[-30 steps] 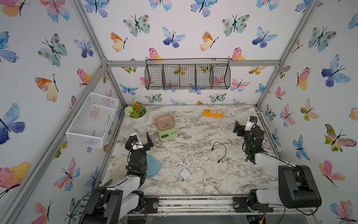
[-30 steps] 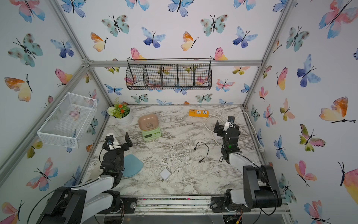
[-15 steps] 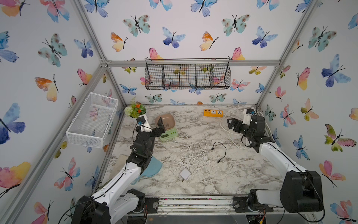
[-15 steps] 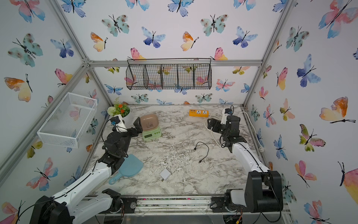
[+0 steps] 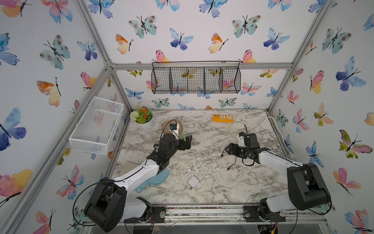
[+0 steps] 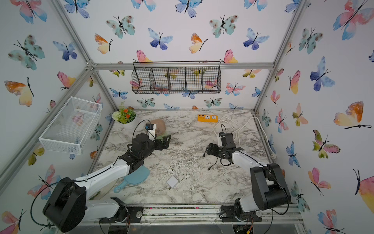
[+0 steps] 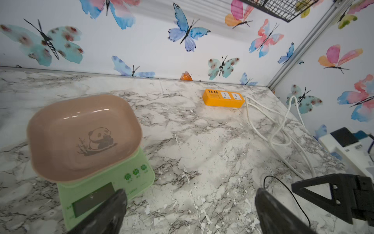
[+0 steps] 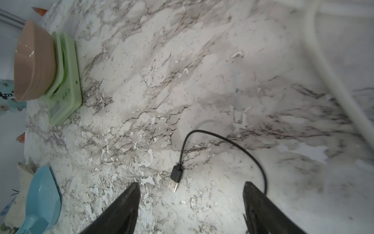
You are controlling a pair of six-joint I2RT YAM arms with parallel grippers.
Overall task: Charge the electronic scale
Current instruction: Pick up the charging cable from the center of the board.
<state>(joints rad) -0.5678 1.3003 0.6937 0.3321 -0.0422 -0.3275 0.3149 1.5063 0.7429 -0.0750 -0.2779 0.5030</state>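
I've got L gripper (image 7: 191,191) wide beside scale (image 7: 137,182), R gripper (image 8: 191,183) wide, USB plug (image 8: 176,176) just ahead, open marble (image 5: 202,154) between, bowl (image 7: 60,125) showing just panda print (image 7: 99,137).

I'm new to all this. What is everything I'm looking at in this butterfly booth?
electronic scale: one, light green with tan-pink bowl, back left
power strip: one, orange, back middle
cord: one, white, looped back right
USB cable: one, black, right of centre
charger cube: one, white, front centre
scoop: one, blue, front left
potted plant: one, green in white pot, back left corner
wire basket: one, black, back wall
mesh basket: one, white, left wall
table: one, white-grey marble, under everything
left tool: one, black, open, by the scale
right tool: one, black, open, over the cable's plug
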